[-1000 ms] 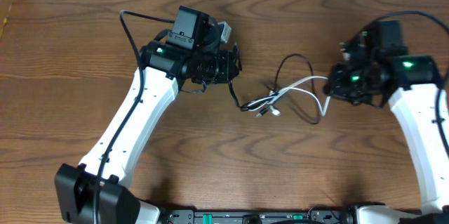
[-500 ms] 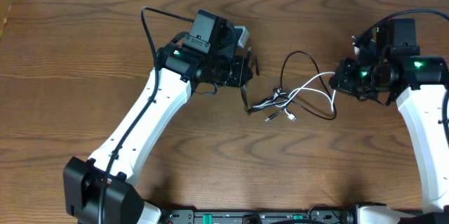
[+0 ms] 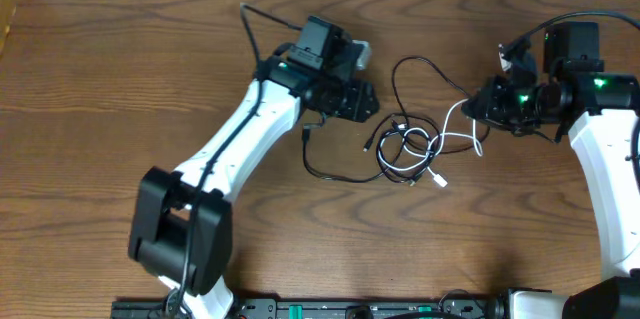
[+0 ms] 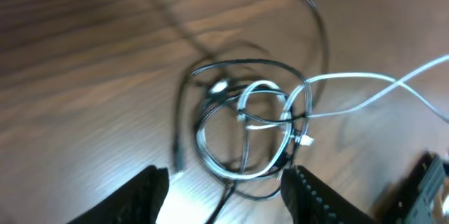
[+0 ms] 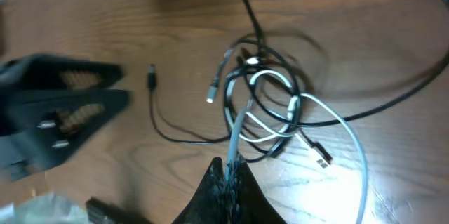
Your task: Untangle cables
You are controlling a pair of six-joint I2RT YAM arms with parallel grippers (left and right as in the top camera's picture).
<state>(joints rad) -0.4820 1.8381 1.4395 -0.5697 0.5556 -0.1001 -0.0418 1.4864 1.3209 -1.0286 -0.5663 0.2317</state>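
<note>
The cables (image 3: 408,149) lie as one loose knot on the wooden table (image 3: 120,79), between the two arms. In the overhead view the knot is at about 4 o'clock from the left gripper (image 4: 224,176) and about 8 o'clock from the right gripper (image 5: 229,175).

The right gripper is closed tight on the white cable (image 5: 237,133), which runs from its tips into the knot. The left gripper has its fingers apart and grips nothing; the knot lies just in front of them.

I judge that the step is to take the black cable (image 5: 245,5) and draw it out of the white loops. To do this well, the left gripper should pinch only the black strand. The best place is near its free plug (image 5: 151,78), at 9 o'clock of the knot, where no white loop is close. Then it should pull slowly toward 9 o'clock against the right gripper's hold. Grabbing the middle of the knot would probably tighten it.
</note>
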